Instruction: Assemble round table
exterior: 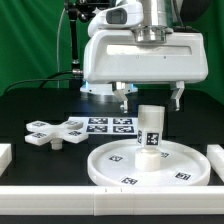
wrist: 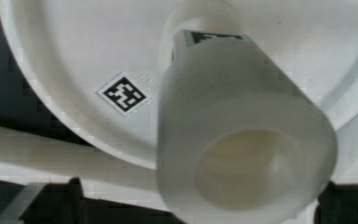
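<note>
The large round rimmed disc [exterior: 110,165] lies on the black table at the front. The short thick cylinder [exterior: 150,128] stands upright on the disc's middle, with a tag on its side. The cross-shaped piece [exterior: 55,133] lies flat toward the exterior view's left. My gripper [exterior: 150,98] hangs just above the cylinder's top, open, one finger on each side and touching nothing. In the wrist view the cylinder [wrist: 238,120] fills the middle, close and blurred. The disc [wrist: 87,60] with a tag lies behind it. My gripper [wrist: 194,212] shows only as dark fingertips [wrist: 43,205] at the corners.
The marker board [exterior: 108,125] lies flat behind the disc, between the cross-shaped piece and the cylinder. White rails stand along the table's front edge [exterior: 100,202], at the exterior view's left [exterior: 5,155] and right [exterior: 217,158]. The robot's white body hangs over the scene.
</note>
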Controlling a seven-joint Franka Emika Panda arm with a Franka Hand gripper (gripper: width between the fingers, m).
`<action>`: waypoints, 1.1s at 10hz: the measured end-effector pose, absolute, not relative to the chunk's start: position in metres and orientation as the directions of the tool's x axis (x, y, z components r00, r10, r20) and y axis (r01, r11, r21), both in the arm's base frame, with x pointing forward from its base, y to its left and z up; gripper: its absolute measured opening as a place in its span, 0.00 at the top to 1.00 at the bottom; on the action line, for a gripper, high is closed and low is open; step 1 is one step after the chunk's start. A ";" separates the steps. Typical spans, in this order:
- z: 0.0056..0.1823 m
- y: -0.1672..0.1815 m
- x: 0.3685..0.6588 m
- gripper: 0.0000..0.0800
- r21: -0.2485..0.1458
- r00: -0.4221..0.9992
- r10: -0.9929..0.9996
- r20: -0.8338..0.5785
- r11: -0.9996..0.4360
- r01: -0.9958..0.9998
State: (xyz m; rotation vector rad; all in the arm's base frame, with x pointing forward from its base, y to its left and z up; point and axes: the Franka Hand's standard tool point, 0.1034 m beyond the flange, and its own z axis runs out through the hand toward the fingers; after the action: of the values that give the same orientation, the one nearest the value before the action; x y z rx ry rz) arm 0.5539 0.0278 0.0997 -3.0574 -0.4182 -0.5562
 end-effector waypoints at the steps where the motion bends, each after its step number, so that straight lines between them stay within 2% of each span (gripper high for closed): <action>1: 0.098 0.027 0.553 0.19 0.037 0.906 0.256 0.336 -0.965 0.259; 4: 0.089 0.032 0.546 0.19 -0.031 0.950 0.245 0.192 -0.966 0.255; 6: 0.086 0.033 0.543 0.19 -0.074 0.963 0.267 0.039 -0.960 0.269; 10: 0.081 0.023 0.544 0.19 -0.061 0.953 0.297 0.055 -0.952 0.301; 11: 0.081 0.023 0.544 0.35 -0.059 0.947 0.315 0.056 -0.946 0.318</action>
State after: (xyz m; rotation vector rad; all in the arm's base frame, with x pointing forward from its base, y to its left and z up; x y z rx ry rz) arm 0.5441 0.0232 0.0810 -3.0331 -0.4937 -0.0703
